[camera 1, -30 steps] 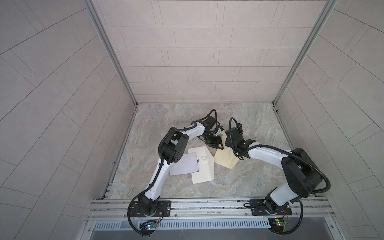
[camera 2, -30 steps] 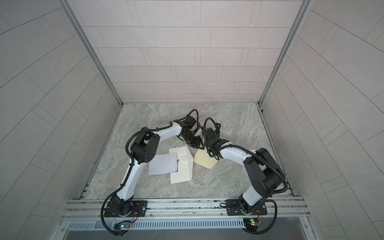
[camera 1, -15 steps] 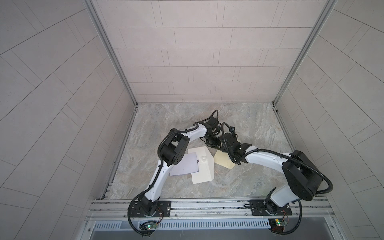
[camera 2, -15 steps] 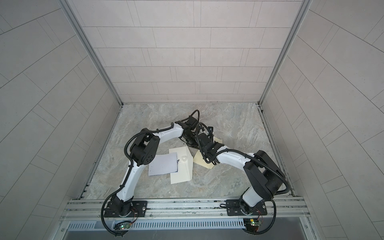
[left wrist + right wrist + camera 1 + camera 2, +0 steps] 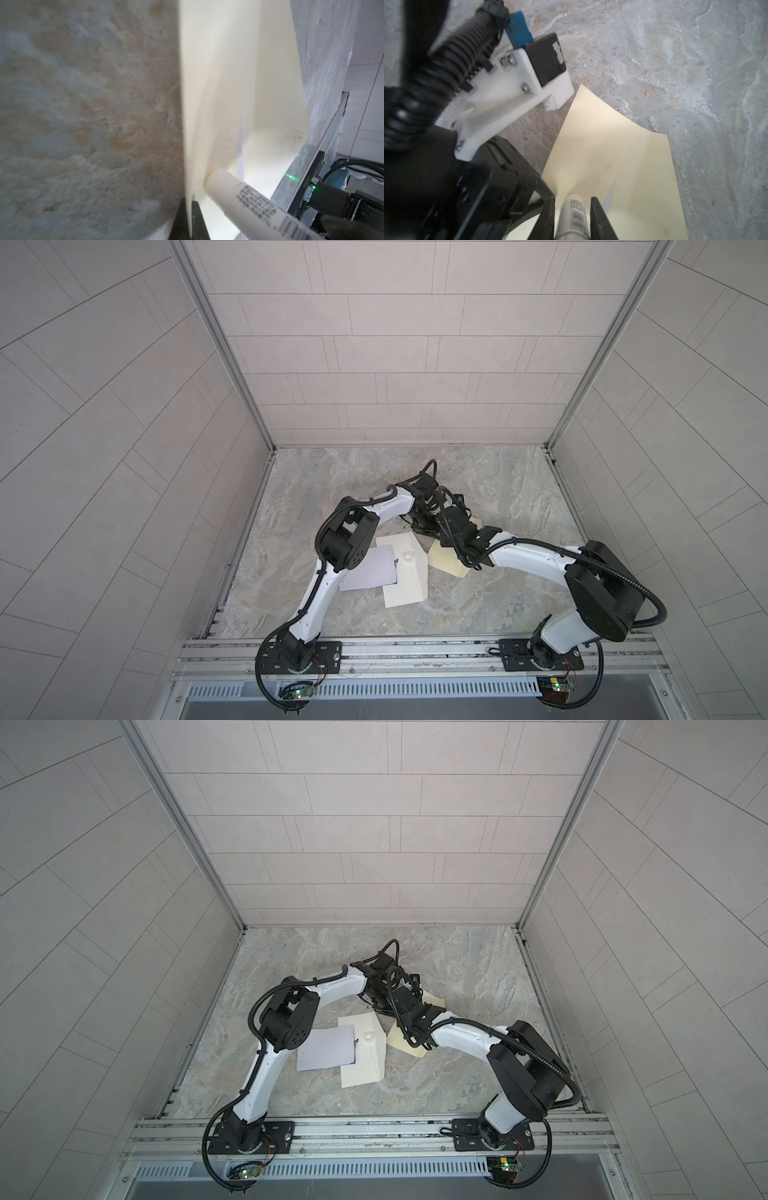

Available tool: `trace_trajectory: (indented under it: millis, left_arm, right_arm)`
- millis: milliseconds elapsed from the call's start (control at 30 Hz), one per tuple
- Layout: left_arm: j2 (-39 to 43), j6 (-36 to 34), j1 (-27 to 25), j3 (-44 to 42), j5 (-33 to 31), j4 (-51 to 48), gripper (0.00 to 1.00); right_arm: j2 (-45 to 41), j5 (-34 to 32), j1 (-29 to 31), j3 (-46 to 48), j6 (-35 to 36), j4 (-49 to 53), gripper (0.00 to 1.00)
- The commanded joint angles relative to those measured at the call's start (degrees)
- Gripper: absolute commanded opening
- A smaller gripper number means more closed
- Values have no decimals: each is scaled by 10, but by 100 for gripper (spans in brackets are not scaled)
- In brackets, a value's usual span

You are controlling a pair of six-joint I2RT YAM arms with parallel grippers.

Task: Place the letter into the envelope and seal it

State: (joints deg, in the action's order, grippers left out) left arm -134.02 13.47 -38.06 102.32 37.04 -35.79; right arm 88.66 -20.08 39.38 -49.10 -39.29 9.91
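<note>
I see L pincer (image 5: 190, 217) pinched tight on the envelope (image 5: 612, 145) edge: cream, creased, bowed up. R pincer (image 5: 572, 208) grips glue stick (image 5: 239, 191), tip touching envelope by fold.

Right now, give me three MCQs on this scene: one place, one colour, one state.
1. Where does the lavender sheet lie?
A) overlapping the white envelope
B) against the back wall
C) on the front rail

2. What colour is the glue stick?
A) red
B) white
C) black

3. How is the left gripper?
A) open and empty
B) shut on the glue stick
C) shut on the yellow envelope

Key:
1 A: in both top views the sheet covers the white envelope's left edge.
2 B: the tube in the right gripper is white with a barcode.
3 C: the left wrist view shows its fingers pinching the paper's edge.
</note>
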Motion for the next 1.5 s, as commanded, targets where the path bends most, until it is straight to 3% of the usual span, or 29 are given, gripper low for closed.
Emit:
trace_trajectory:
  millis: [0,67,167,300,433,700,900,1100,1467]
  left_arm:
    - [-9,1,1,-23,-96,-15,0]
    - [0,2,1,-32,-101,-8,0]
    - [11,2,1,-45,-103,4,0]
    - [18,2,0,-53,-99,13,0]
    - [24,2,1,-59,-95,25,0]
    - [32,12,2,-70,-96,44,0]
    - [43,24,3,-77,-100,65,0]
    - [55,36,5,-91,-92,96,0]
    - [64,43,5,-100,-113,98,0]
  right_arm:
    - [7,-40,-6,0,-33,92,0]
    - [-1,-61,-19,10,-49,109,0]
    - [-27,-39,-41,44,-52,81,0]
    - [-83,78,-78,98,-42,-30,0]
    - [-137,167,-135,118,-61,-73,0]
    - [-290,262,-346,213,-148,-59,0]
    - [-341,317,-471,291,-175,-33,0]
    - [-337,373,-491,335,-190,-49,0]
    - [-254,375,-480,354,-208,-51,0]
